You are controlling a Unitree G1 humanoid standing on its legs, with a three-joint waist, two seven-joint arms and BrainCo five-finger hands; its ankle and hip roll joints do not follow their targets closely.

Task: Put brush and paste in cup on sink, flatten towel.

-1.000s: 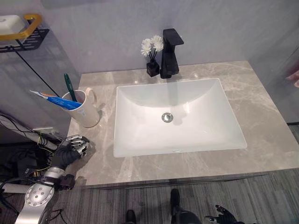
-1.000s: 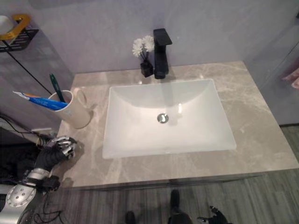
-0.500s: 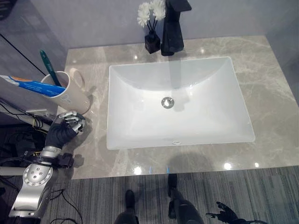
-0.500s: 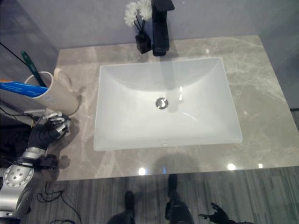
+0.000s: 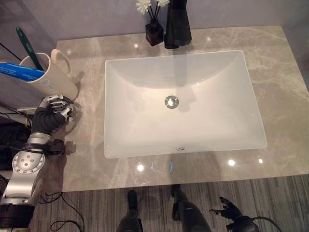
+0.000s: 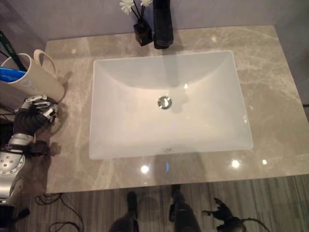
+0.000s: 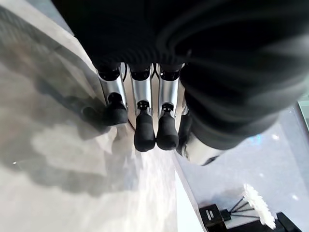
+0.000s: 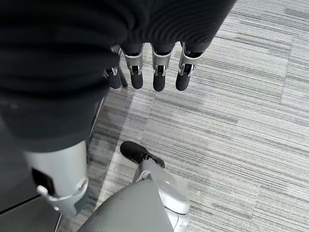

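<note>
Two items, brush (image 5: 25, 44) and paste (image 5: 21, 72), already stand tilted in the cup (image 5: 52, 79) at the desk's (image 5: 285, 72) left end, just beyond my left hand (image 5: 48, 113), fingers curled on nothing, nearer than my right hand (image 5: 231, 212), low with fingers relaxed.

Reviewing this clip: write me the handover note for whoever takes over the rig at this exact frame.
Left hand: curled, holding nothing, on the countertop just in front of the cup.
Right hand: hanging low over the floor, fingers relaxed, holding nothing.
Done: toothbrush and toothpaste stand in the cup, left of the sink.
Left: flatten the towel; I cannot place a towel from these views.
</note>
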